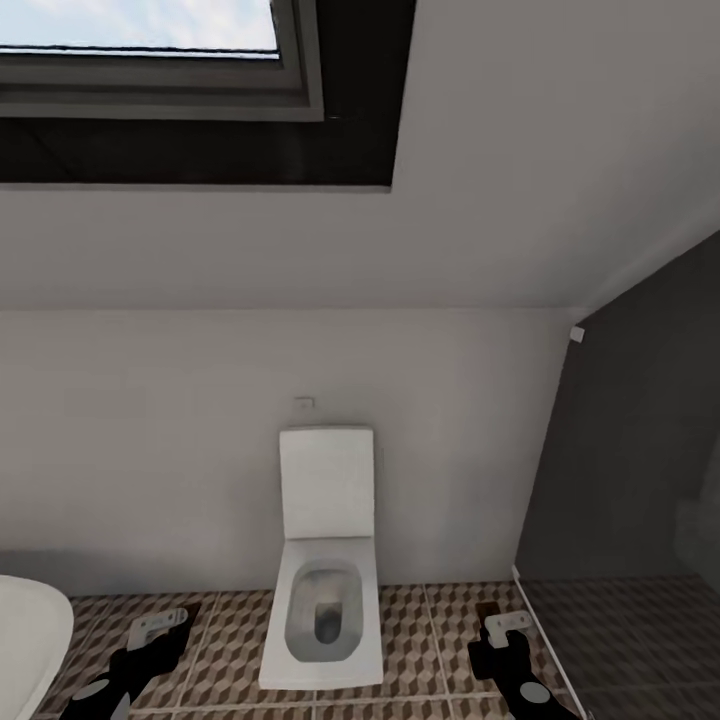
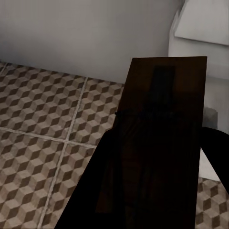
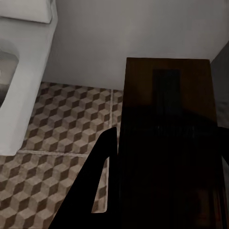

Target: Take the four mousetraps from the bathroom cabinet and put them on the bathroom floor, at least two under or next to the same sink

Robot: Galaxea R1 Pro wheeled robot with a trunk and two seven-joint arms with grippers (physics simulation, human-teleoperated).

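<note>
Nearest the camera in the head view, the left tool and the right tool hang low over the bathroom floor, one on each side of the white toilet. Each carries a mousetrap. In the left wrist view a dark brown board, the left mousetrap, lies lengthwise between the black fingers and reaches out past their tips, the tool clamped on it. In the right wrist view the right mousetrap sits the same way, pinched between that tool's fingers and projecting beyond them. In the head view each shows as a small dark brown piece at its tool's tip, just beyond the tool's pale part, against the cube-patterned tiles.

At the lower left edge a white rounded bathtub rim curves in. The toilet stands against the pale back wall, lid raised. To the right is a dark grey wall. Above, the sloped ceiling holds a dark-framed skylight.
</note>
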